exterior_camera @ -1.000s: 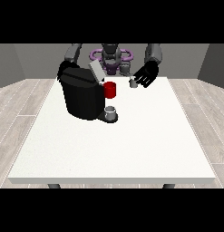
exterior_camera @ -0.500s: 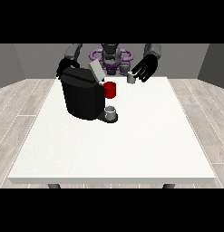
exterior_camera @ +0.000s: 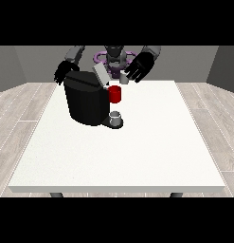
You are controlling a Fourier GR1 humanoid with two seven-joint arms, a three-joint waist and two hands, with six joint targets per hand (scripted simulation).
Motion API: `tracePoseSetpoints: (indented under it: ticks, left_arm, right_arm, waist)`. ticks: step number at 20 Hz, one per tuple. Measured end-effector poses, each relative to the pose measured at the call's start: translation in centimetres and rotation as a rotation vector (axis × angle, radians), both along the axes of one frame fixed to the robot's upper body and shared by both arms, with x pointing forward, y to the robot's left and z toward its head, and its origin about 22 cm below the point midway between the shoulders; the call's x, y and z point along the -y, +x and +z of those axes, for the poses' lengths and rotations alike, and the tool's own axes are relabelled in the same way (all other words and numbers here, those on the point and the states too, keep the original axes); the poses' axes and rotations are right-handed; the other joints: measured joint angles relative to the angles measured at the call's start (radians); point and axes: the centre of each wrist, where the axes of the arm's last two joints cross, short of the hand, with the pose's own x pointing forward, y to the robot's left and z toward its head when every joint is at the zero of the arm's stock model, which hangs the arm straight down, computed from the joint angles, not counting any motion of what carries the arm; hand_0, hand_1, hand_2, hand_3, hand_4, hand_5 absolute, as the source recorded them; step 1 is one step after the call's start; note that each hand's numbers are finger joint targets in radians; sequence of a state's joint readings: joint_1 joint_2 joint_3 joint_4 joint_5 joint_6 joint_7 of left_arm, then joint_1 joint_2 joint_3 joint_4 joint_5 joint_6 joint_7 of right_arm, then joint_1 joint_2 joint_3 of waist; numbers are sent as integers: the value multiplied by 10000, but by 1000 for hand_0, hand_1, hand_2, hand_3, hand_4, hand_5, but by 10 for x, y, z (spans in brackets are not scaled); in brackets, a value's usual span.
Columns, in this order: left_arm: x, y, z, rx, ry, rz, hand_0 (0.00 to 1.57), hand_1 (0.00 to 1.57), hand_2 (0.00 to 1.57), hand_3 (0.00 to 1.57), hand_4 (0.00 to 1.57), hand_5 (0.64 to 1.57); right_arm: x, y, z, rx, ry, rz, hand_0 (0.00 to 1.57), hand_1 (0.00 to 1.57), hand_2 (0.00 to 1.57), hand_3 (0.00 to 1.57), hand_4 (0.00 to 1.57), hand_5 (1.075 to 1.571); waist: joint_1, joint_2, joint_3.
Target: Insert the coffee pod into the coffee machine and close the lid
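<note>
- While the small grey coffee pod [exterior_camera: 123,77] is held up off the bench, it sits at the inner edge of the hand at the view's right [exterior_camera: 140,67], whose fingers [exterior_camera: 133,74] curl down around it; whether the thumb closes on it I cannot tell.
- The pod is at about two o'clock from the coffee machine [exterior_camera: 87,97], just beside the raised lid [exterior_camera: 100,73], which stands tilted open over the machine's top.
- To do this step well, I judge the pod should travel toward nine o'clock, clearing the lid's edge, then come down level into the opening; the opening itself is the top of the red part.
- The red part [exterior_camera: 115,94] on the machine's front is the pod's holder; the grey cup [exterior_camera: 115,117] at the machine's base lies below the path and should stay untouched.
- The hand at the view's left [exterior_camera: 63,72] hangs behind the machine at ten o'clock, fingers drooping and holding nothing; it seems placed to press the lid shut afterwards.
- The white bench [exterior_camera: 137,152] carries the machine near its far side.
</note>
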State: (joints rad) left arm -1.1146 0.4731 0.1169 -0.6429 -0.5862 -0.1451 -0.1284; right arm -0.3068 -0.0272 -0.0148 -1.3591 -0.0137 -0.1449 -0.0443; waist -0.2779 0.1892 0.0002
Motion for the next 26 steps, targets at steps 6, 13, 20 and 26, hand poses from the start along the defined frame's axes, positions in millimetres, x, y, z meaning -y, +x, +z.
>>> tracePoseSetpoints:
  ticks: [6, 13, 20, 26]
  left_arm:
    - [2, 2, 16, 343, 154, 60, 1277, 1277, 1303, 1236, 488, 1571]
    - [10, 3, 13, 231, 249, -36, 1326, 1326, 1335, 1233, 503, 1571]
    - [21, 6, 20, 307, 287, -189, 1183, 1183, 1251, 1180, 499, 1571]
    - [29, 6, 7, 131, 374, -405, 1190, 1190, 1269, 1201, 515, 1571]
  right_arm:
    - [-2, 3, 8, 349, -101, -127, 0, 0, 0, 0, 526, 1571]
    - [2, 2, 8, 304, -39, -297, 0, 0, 0, 0, 530, 1571]
    - [3, 7, 14, 420, 181, -337, 0, 0, 0, 0, 513, 1571]
    - [13, 8, 11, 327, 250, -499, 0, 0, 0, 0, 499, 1571]
  waist:
    - [-100, 326, 0]
    - [-125, 459, -1]
    - [-151, 618, 0]
    - [13, 505, 1]
